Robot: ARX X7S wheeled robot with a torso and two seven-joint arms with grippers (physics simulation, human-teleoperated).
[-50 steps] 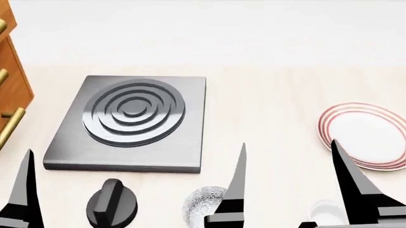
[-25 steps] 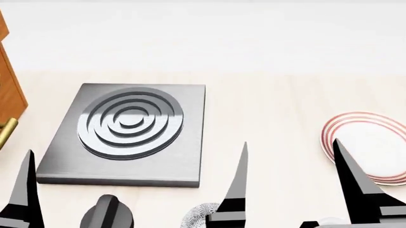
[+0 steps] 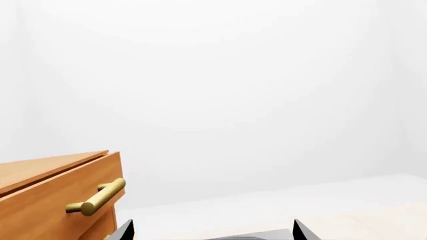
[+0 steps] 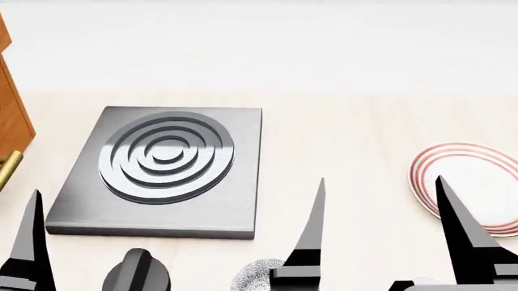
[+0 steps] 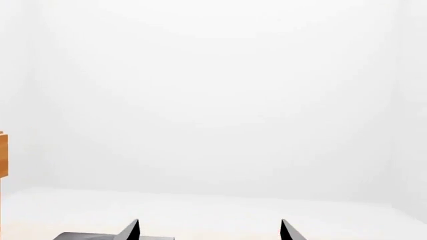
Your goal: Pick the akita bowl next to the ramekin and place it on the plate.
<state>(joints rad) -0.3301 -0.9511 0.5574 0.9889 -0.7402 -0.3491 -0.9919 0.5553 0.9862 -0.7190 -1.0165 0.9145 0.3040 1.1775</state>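
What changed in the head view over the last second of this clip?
The view shifted, so the burner plate, knob, patterned bowl and plate all sit lower in frame; the ramekin is nearly cut off at the bottom edge. In the last half second the right gripper drifted slightly right. Nothing was grasped; both grippers stay open, the left gripper unmoved.

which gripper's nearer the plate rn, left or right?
Right. In the head view the right gripper has one finger overlapping the near edge of the plate. The left gripper sits at the near left corner of the frame, in front of the burner slab, with only one fingertip visible.
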